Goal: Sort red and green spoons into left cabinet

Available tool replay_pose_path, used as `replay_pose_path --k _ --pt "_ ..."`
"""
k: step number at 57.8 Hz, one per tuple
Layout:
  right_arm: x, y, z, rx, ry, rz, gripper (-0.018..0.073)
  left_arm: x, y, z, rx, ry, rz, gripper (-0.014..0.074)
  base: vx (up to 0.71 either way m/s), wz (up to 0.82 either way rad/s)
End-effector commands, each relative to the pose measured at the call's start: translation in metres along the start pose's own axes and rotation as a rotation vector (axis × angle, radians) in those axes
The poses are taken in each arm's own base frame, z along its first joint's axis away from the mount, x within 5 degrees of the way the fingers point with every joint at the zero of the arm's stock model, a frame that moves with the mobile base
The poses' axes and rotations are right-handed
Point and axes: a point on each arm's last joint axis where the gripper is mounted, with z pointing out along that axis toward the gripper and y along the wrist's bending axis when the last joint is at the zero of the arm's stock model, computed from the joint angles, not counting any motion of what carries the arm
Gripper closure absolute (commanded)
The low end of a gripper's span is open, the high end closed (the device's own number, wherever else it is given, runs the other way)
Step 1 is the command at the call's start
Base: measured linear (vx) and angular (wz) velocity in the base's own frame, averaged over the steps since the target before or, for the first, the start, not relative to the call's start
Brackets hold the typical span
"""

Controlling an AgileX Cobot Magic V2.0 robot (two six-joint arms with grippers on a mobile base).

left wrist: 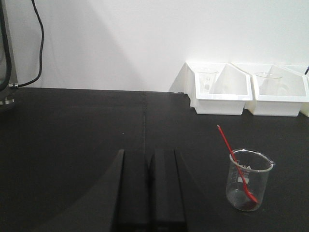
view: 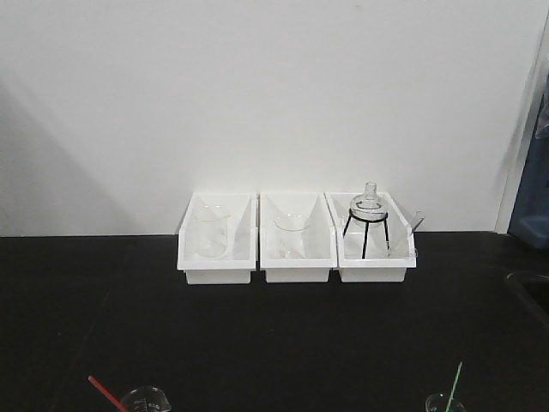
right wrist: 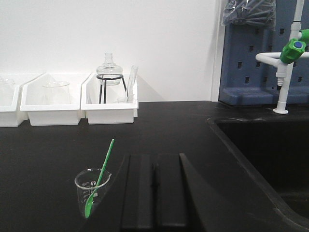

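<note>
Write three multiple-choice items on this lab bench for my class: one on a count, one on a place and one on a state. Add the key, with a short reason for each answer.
1. How many white bins stand in a row?
A one
B two
C three

2. Where is the red spoon?
A in a white bin
B in a glass beaker on the black counter
C in a drawer

3. How does the green spoon sit?
A bowl end down in its small beaker, handle leaning past the rim
B lying flat
C snapped in two

Key:
1 C: the front view shows three side by side.
2 B: the left wrist view shows it inside the beaker.
3 A: the right wrist view shows its bowl at the beaker's bottom.
</note>
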Motion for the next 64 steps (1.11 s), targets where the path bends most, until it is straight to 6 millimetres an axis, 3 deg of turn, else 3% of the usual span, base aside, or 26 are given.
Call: replay_pose_path --k 1,64 --pt "-0.0043 0.0008 -0.0009 -0.007 -0.085 -0.009 0.0568 -0.0090 -0.0007 -0.0021 0.009 -0.103 -0.017 0.0603 0.00 0.00" --pt "-0.0057 0.0010 -0.0010 -0.008 -0.097 -0.032 0.0568 -0.0122 -0.0009 -0.0026 0.011 -0.132 -0.017 0.0603 0.00 0.00"
